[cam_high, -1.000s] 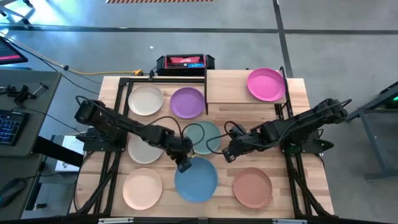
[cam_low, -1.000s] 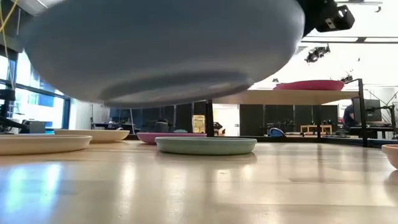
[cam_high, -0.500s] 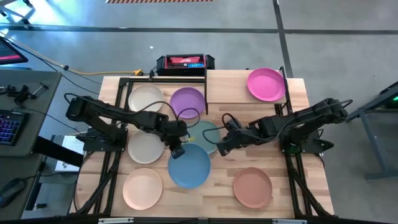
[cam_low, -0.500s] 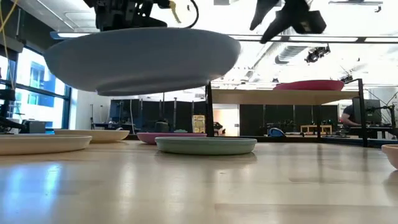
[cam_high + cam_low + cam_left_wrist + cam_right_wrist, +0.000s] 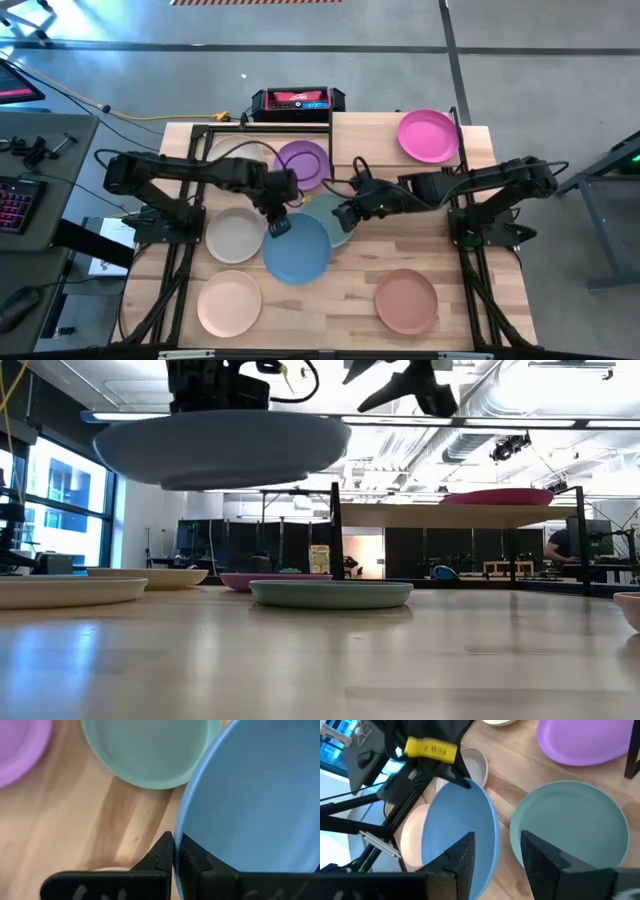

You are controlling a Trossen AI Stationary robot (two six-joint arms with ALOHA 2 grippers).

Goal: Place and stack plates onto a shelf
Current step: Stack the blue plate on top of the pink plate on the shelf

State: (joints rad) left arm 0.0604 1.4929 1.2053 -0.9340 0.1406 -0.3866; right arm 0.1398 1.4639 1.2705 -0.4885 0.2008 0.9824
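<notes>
Blue plate [image 5: 297, 248] pinched by left tool [image 5: 174, 851], rim grip in wrist view only

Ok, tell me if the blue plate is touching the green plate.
Apart: the low view shows the blue plate held in the air, clear space between it and the green plate on the table.

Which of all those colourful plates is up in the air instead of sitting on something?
The blue plate. The left tool pinches its rim and holds it above the table, while the other plates lie flat, including the magenta one on the shelf.
</notes>
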